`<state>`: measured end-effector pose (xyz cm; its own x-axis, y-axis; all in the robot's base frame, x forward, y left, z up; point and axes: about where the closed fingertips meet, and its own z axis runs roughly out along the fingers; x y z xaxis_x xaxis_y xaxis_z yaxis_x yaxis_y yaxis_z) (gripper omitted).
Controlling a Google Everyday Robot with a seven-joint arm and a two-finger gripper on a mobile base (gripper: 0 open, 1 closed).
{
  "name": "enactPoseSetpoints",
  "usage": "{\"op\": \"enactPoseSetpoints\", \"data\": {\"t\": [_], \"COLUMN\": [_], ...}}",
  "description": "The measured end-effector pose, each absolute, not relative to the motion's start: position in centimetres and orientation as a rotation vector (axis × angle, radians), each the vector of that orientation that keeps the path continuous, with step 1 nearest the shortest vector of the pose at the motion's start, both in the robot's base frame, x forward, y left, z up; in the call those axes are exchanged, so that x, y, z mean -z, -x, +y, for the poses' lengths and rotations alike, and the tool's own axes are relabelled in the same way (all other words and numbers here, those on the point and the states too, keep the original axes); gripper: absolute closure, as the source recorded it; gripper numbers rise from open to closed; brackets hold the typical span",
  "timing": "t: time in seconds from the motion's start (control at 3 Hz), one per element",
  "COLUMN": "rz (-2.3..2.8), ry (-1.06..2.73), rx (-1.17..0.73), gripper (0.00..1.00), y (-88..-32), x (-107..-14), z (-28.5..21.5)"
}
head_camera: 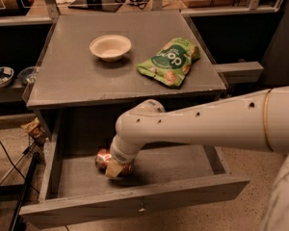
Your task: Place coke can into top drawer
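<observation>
The top drawer point(135, 201) is pulled open below the grey cabinet top, with a small metal knob point(141, 208) on its front panel. The red coke can point(103, 159) lies on its side on the drawer floor, left of centre. My gripper point(114, 168) reaches down into the drawer at the end of the white arm point(207, 124) and sits right on the can, covering its right part. The can touches the drawer floor.
A white bowl point(110, 47) and a green snack bag point(169, 60) lie on the cabinet top point(77, 76). A shelf with bowls point(1, 76) is at the left. Cables and a stand leg point(19, 177) are on the floor left of the drawer.
</observation>
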<state>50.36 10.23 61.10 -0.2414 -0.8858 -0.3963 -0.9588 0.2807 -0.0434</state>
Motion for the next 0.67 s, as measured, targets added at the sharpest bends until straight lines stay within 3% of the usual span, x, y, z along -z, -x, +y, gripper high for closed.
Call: {"op": "enactPoseSetpoints", "data": {"t": [0.67], "rz": [2.213], "ry": [1.674], "rx": [-0.296], "gripper": [0.0], "y": [-50.36], "x": [-61.1], "z": [10.23]}}
